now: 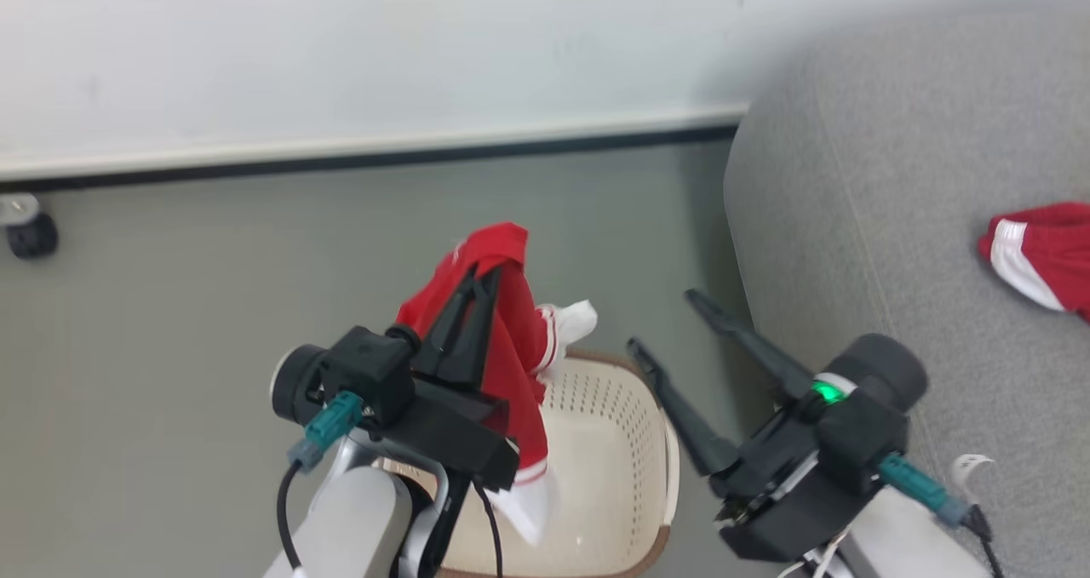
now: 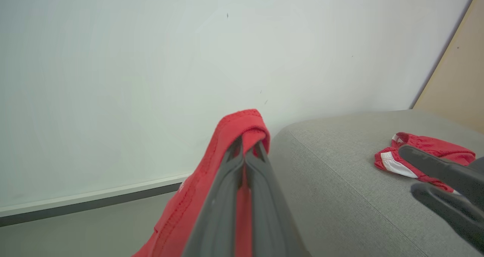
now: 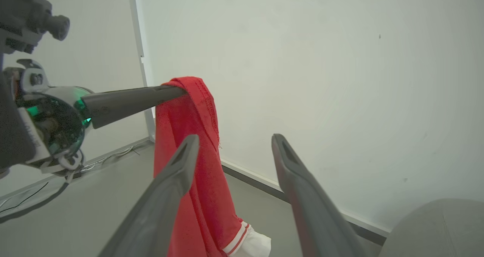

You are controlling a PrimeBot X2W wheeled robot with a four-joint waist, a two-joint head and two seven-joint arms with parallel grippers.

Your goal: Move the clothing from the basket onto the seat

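The left arm (image 1: 358, 510) is hiding part of the basket (image 1: 622, 442). The left gripper (image 1: 484, 278) is clenching its jaws on a garment (image 1: 519, 365) hanging over the basket; the right gripper (image 1: 662, 321) is holding its jaws released nearby.

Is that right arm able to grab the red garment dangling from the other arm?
Probably yes: the right arm's fingers stand open and empty, with only air between them and the hanging garment.

The head camera is looking steeply down from above at the basket (image 1: 617, 442) and seat (image 1: 894, 246). Both wrist cameras are facing the white wall (image 2: 151, 79) from close beside the hanging red clothing (image 3: 181, 113), sharing it and the seat's edge.
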